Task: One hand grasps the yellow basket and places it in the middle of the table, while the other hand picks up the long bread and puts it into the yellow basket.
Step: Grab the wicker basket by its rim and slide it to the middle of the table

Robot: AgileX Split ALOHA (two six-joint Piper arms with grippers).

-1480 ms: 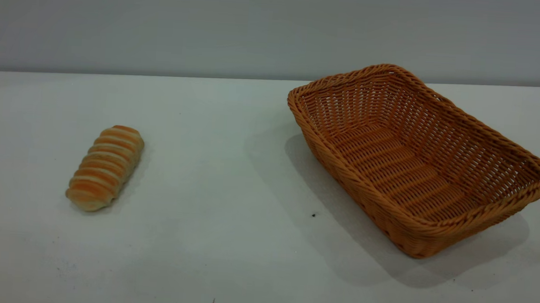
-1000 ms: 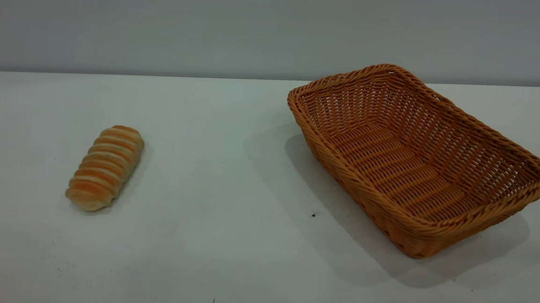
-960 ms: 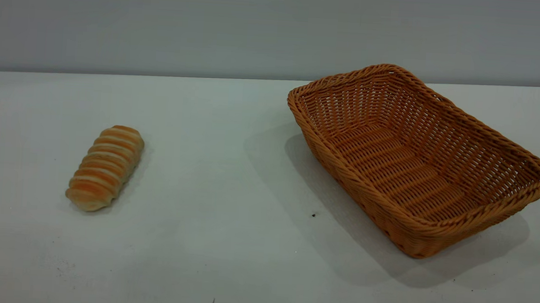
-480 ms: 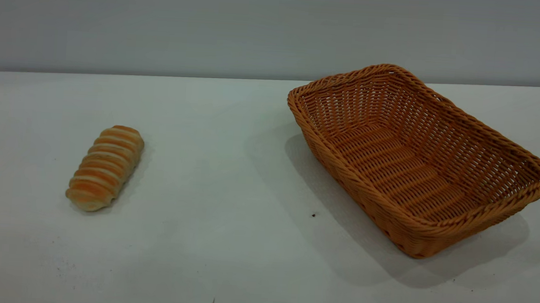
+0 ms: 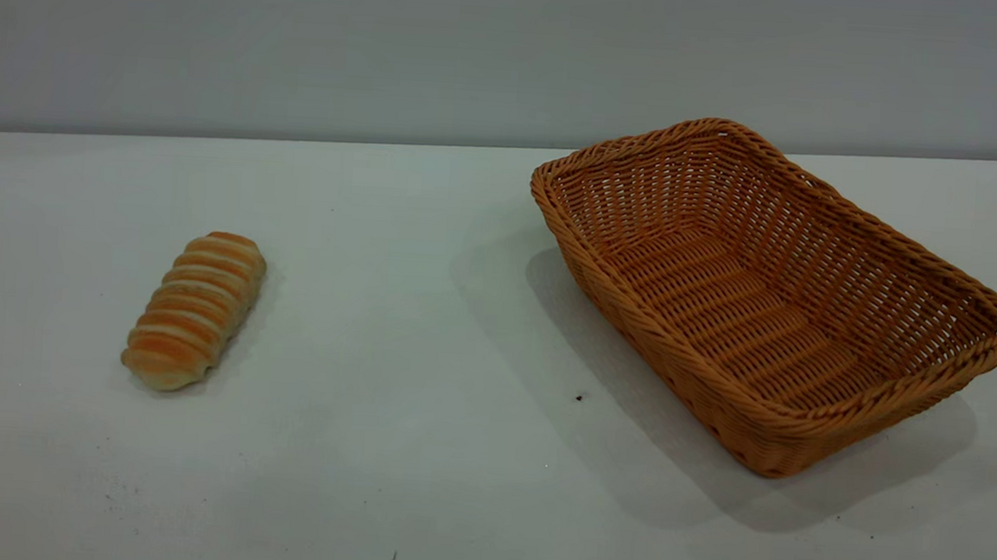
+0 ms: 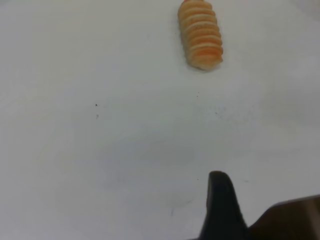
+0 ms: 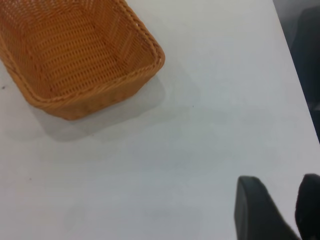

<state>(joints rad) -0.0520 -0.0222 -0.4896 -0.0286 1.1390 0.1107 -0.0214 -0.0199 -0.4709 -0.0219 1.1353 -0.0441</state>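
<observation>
The yellow basket (image 5: pixel 766 296), large, orange-tan and woven, stands empty on the right half of the white table (image 5: pixel 426 327), turned at an angle. It also shows in the right wrist view (image 7: pixel 75 55). The long bread (image 5: pixel 194 309), pale tan with orange stripes, lies on the left half of the table. It also shows in the left wrist view (image 6: pixel 201 34). Neither gripper is in the exterior view. My left gripper (image 6: pixel 245 200) hovers over bare table, well short of the bread. My right gripper (image 7: pixel 280 187) hovers over bare table, apart from the basket, near the table's edge.
A grey wall runs behind the table's far edge. A wide stretch of bare white tabletop (image 5: pixel 397 248) lies between bread and basket. The table's side edge (image 7: pixel 295 75) shows in the right wrist view, with a dark shape beyond it.
</observation>
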